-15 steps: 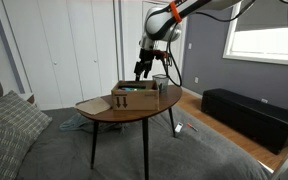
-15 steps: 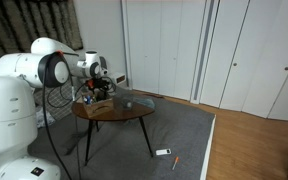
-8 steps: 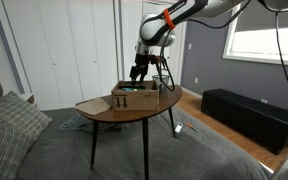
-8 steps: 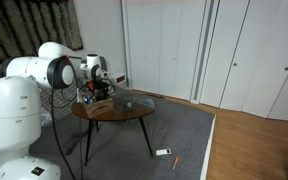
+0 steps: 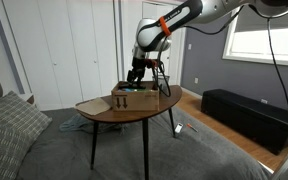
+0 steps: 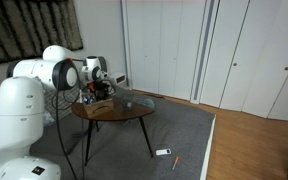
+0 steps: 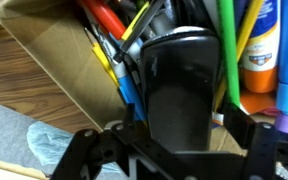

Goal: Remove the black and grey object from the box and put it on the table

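Note:
The brown cardboard box point(image 5: 134, 97) stands on the reddish-brown oval table point(image 5: 99, 111); both show in both exterior views, the box point(image 6: 98, 102) near the robot's end of the table point(image 6: 134, 112). In the wrist view the box wall point(image 7: 59, 50) holds a black and grey object point(image 7: 179, 70) standing among coloured markers. My gripper point(image 7: 181, 125) is open, lowered into the box, with one jaw on each side of the object. A small gap shows at the right jaw. In an exterior view the gripper point(image 5: 134, 73) hangs just over the box.
Red, yellow, blue and green markers point(image 7: 109, 20) and an orange and blue bottle point(image 7: 259, 40) crowd the box. A clear wrapper point(image 7: 49, 145) lies beyond the table's edge. A long black bench point(image 5: 249, 115) stands by the wall. Small items point(image 6: 165, 153) lie on the floor.
The arm has shifted slightly sideways and lowered a little, with the gripper already over the box.

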You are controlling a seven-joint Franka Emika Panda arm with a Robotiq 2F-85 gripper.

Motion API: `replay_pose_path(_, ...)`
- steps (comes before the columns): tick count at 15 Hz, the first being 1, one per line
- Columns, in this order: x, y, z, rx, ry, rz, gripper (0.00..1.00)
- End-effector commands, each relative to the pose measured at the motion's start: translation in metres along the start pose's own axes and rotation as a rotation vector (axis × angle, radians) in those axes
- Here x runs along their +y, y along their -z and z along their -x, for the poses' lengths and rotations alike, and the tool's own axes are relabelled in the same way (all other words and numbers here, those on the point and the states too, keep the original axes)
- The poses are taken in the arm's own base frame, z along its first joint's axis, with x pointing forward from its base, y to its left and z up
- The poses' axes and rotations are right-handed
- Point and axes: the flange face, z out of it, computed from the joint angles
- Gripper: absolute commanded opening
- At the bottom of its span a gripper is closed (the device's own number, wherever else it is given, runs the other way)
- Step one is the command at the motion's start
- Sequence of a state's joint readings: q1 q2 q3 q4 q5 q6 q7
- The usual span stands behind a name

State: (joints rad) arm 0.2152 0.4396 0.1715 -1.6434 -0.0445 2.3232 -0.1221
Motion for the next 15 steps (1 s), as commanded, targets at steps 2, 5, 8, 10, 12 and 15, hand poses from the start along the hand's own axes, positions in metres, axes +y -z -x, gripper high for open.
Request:
replay_pose_path(2, -0.006, -0.010, -0.010, 0.018, 0.006, 0.029, 0.88)
replay_pose_path(5, -0.009, -0.013, -0.011, 0.021, 0.019, 0.042, 0.78)
replay_pose_path(8, -0.011, -0.011, -0.011, 0.020, 0.026, 0.056, 0.48)
replay_pose_path(10, -0.014, -0.005, -0.011, 0.020, 0.033, 0.056, 0.46)
replay_pose_path(12, -0.018, 0.008, -0.011, 0.030, 0.034, 0.054, 0.46)
replay_pose_path(15, -0.028, 0.035, -0.010, 0.048, 0.044, 0.054, 0.46)
